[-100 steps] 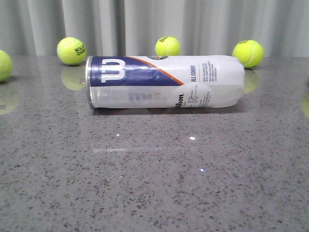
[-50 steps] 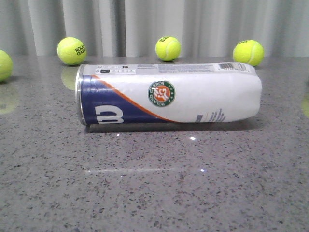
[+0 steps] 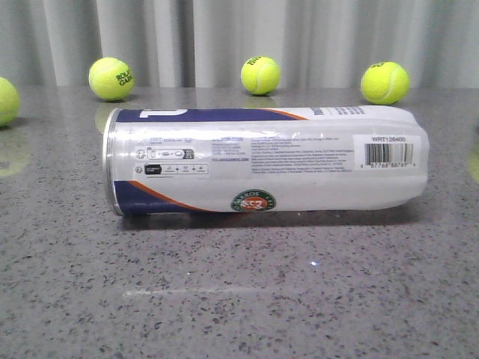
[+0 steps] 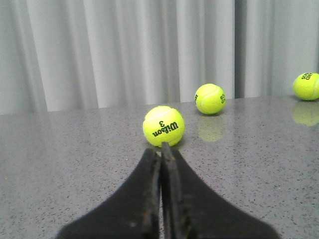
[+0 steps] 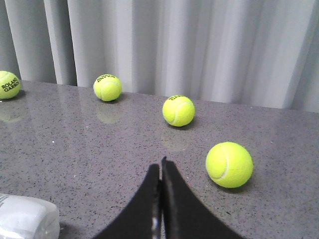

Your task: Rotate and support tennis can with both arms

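The tennis can [image 3: 266, 161] lies on its side across the middle of the grey table, silver rim to the left, barcode and small print facing the front camera, round emblem low on its side. No arm touches it in the front view. One clear end of the tennis can [image 5: 25, 218] shows in a corner of the right wrist view. My left gripper [image 4: 160, 149] is shut and empty, its tips just short of a Wilson ball [image 4: 163, 125]. My right gripper [image 5: 159, 167] is shut and empty over bare table.
Yellow-green balls line the back by the grey curtain [image 3: 111, 78] [image 3: 260, 75] [image 3: 385, 82], one at the left edge [image 3: 6, 101]. Right wrist view: balls [image 5: 229, 164] [image 5: 178, 110] [image 5: 107, 87] [image 5: 9, 83]. Left wrist view: balls [image 4: 210, 98] [image 4: 306, 85].
The can has rolled toward the front camera and turned about its long axis: the navy W panel went down and under, the emblem sank low, and the barcode side now faces front.
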You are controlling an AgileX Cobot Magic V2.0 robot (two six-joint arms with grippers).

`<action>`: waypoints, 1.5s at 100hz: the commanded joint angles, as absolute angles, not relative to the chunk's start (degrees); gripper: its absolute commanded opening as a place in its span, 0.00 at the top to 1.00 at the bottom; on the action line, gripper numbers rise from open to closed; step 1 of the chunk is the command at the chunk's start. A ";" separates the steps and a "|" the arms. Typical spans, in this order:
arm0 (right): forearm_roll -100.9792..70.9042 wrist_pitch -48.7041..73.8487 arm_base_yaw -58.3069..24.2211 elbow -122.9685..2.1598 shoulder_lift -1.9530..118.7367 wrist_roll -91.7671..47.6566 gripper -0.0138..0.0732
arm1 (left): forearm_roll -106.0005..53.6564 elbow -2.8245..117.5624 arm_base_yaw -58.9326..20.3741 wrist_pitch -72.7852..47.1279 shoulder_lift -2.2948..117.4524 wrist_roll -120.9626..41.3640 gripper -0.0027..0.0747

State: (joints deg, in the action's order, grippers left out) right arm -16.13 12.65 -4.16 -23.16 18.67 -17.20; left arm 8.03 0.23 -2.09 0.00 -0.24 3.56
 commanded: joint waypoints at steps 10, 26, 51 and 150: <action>-16.59 7.91 -3.87 -24.72 18.87 -17.19 0.92 | 8.00 -2.49 -2.03 5.14 -2.49 4.00 0.99; -16.59 7.96 -3.87 -24.72 18.87 -17.19 0.92 | 8.00 -2.49 -2.03 6.15 -2.49 4.00 0.99; -16.59 7.96 -3.87 -24.72 18.87 -17.19 0.92 | 4.12 0.56 -2.03 7.41 -2.49 4.00 0.99; -16.59 8.12 -3.87 -24.72 18.87 -17.19 0.92 | -0.64 59.61 -2.03 -44.76 43.84 3.88 0.99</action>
State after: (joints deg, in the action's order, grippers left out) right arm -16.13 12.65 -4.16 -23.16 18.67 -17.16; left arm -0.51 56.97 -2.09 -47.38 40.57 3.56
